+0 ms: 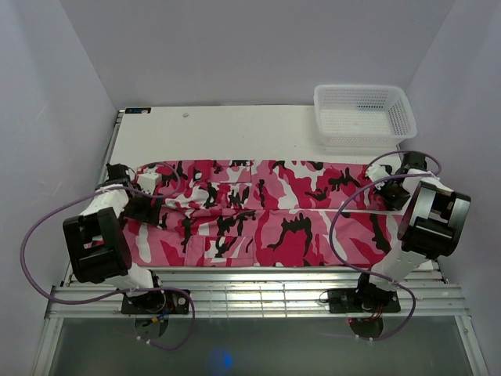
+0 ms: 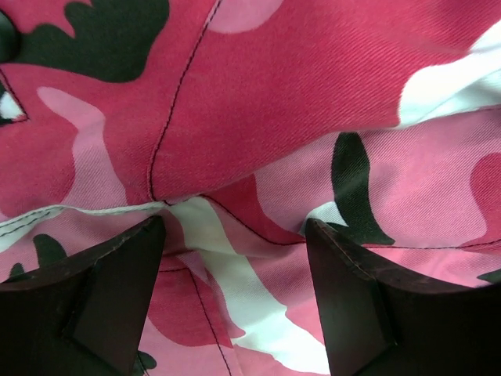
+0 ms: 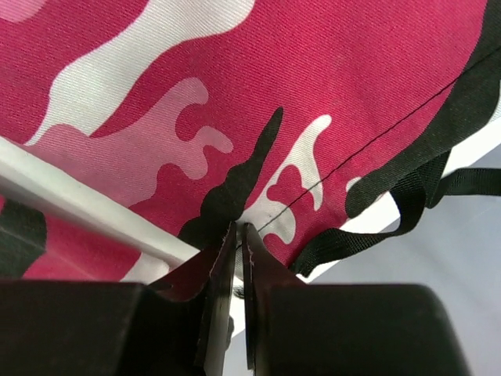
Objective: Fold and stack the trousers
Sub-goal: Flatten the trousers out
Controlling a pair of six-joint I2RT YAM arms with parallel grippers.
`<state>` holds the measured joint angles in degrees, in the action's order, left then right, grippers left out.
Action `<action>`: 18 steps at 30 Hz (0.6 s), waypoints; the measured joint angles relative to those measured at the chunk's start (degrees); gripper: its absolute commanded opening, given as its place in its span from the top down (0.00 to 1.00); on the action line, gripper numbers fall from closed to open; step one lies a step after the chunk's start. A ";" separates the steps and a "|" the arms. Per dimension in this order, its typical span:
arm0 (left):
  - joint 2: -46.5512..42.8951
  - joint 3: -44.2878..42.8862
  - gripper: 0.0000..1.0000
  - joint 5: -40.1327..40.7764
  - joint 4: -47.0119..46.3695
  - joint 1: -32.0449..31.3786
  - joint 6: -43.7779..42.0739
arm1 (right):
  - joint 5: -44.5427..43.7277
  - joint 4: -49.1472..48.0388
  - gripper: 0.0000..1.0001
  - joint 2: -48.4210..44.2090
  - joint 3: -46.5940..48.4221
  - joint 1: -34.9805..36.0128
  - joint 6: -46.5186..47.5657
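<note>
The pink, white and black camouflage trousers lie spread lengthwise across the white table. My left gripper is at their left end. In the left wrist view it is open, with its dark fingers wide apart and pressed down on either side of a raised fold with a seam. My right gripper is at their right end. In the right wrist view it is shut on the cloth's edge, next to a black strap.
A white mesh basket stands at the back right of the table. Slatted metal rails run along the near edge by the arm bases. Purple cables loop beside both arms. Grey walls enclose the table.
</note>
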<state>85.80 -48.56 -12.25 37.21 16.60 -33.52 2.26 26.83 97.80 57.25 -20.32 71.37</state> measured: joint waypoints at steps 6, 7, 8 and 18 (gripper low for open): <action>0.50 0.20 0.19 -0.22 0.46 1.01 -2.21 | -1.27 1.99 0.90 0.00 0.26 -1.77 1.79; 0.48 0.20 0.20 -0.24 0.59 1.09 -2.45 | -1.46 2.08 0.90 0.00 0.26 -2.05 2.10; 0.44 0.20 0.20 -0.37 0.94 1.20 -2.82 | -1.64 2.23 0.90 0.00 0.26 -2.47 2.51; -6.08 -1.27 0.02 -5.16 9.53 1.68 -6.03 | -0.46 8.55 0.41 -2.23 4.22 -4.81 2.25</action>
<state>79.72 -49.82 -17.41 46.74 18.28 -39.55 1.80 35.38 95.57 61.47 -25.12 73.63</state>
